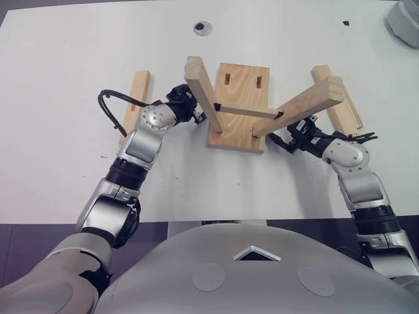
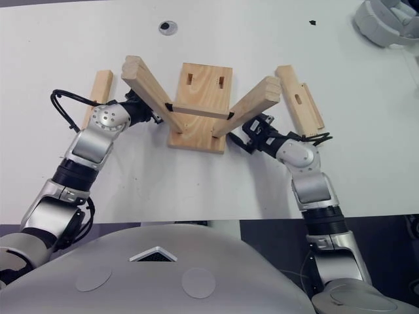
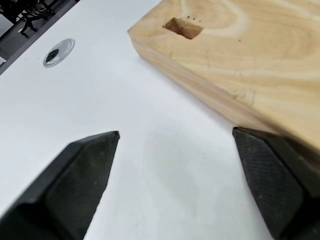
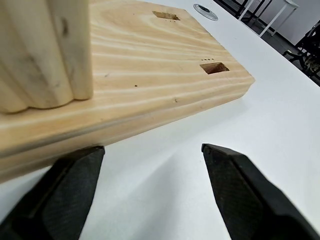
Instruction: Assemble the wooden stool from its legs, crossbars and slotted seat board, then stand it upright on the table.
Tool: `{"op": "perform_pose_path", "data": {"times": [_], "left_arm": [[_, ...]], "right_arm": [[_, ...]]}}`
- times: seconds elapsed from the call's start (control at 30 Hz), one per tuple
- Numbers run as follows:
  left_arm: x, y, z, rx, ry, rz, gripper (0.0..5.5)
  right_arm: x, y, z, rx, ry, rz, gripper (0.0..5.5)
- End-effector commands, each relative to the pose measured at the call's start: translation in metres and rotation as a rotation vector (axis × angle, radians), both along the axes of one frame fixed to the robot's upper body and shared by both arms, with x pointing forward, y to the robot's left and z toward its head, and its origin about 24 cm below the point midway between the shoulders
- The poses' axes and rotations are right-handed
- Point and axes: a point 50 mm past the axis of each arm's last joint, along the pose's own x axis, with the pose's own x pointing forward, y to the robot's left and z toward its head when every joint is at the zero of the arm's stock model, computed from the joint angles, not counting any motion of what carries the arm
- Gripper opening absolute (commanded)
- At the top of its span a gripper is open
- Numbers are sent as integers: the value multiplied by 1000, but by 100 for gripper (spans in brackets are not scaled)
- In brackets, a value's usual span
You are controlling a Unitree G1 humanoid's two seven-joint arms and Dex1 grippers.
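Observation:
The slotted seat board (image 1: 243,84) lies flat mid-table. Two legs stand in its near slots and splay outward: the left leg (image 1: 201,86) and the right leg (image 1: 306,103). A thin crossbar (image 1: 247,112) joins them. My left gripper (image 1: 200,118) sits open by the board's left edge, low at the left leg's foot; in its wrist view the board (image 3: 240,55) lies beside one finger (image 3: 272,172). My right gripper (image 1: 283,140) is open near the board's near right corner, facing the board's edge (image 4: 150,65) and the right leg's base (image 4: 45,55).
One loose wooden piece (image 1: 135,103) lies left of the board beside my left arm. Another with a slot (image 1: 338,98) lies at the right. A round grommet (image 1: 202,27) is set in the white table farther back. A grey-white device (image 1: 402,23) sits at the far right corner.

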Motion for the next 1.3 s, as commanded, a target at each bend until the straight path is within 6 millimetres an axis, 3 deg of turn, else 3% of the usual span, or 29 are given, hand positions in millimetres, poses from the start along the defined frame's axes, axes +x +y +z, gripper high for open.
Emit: {"op": "perform_pose_path", "data": {"times": [0.03, 0.17, 0.3, 0.4, 0.47, 0.57, 0.7, 0.77, 0.83, 0.97, 1.03, 1.17, 1.3], "left_arm": [[-2, 17, 23, -40, -51, 62, 419], [1, 33, 63, -78, -126, 93, 419], [8, 30, 110, -306, -188, 104, 419], [-9, 40, 131, -456, -171, 179, 419], [-24, 46, 136, -517, -168, 240, 419], [-42, 52, 127, -520, -201, 331, 419], [-52, 45, 118, -542, -240, 387, 419], [-49, 34, 125, -554, -266, 333, 419], [-40, 26, 132, -563, -263, 259, 419], [-20, 14, 139, -552, -178, 87, 419], [-18, 12, 141, -538, -172, 41, 419], [-27, 20, 139, -522, -202, 82, 419], [-42, 37, 131, -506, -271, 245, 419]], "right_arm": [[-1, -22, 14, -25, -105, -243, 365], [-37, -38, 41, 42, -223, -592, 365], [-95, -25, 74, 158, -348, -988, 365], [-121, -21, 96, 223, -423, -1203, 365], [-115, -25, 105, 242, -469, -1182, 365], [-91, -34, 113, 232, -468, -1072, 365], [-68, -38, 119, 232, -383, -890, 365], [-70, -38, 128, 238, -383, -838, 365], [-86, -44, 129, 250, -412, -879, 365], [-153, -38, 117, 289, -464, -1116, 365], [-167, -29, 118, 291, -469, -1141, 365], [-159, -34, 124, 286, -468, -1075, 365], [-117, -39, 131, 231, -393, -883, 365]]}}
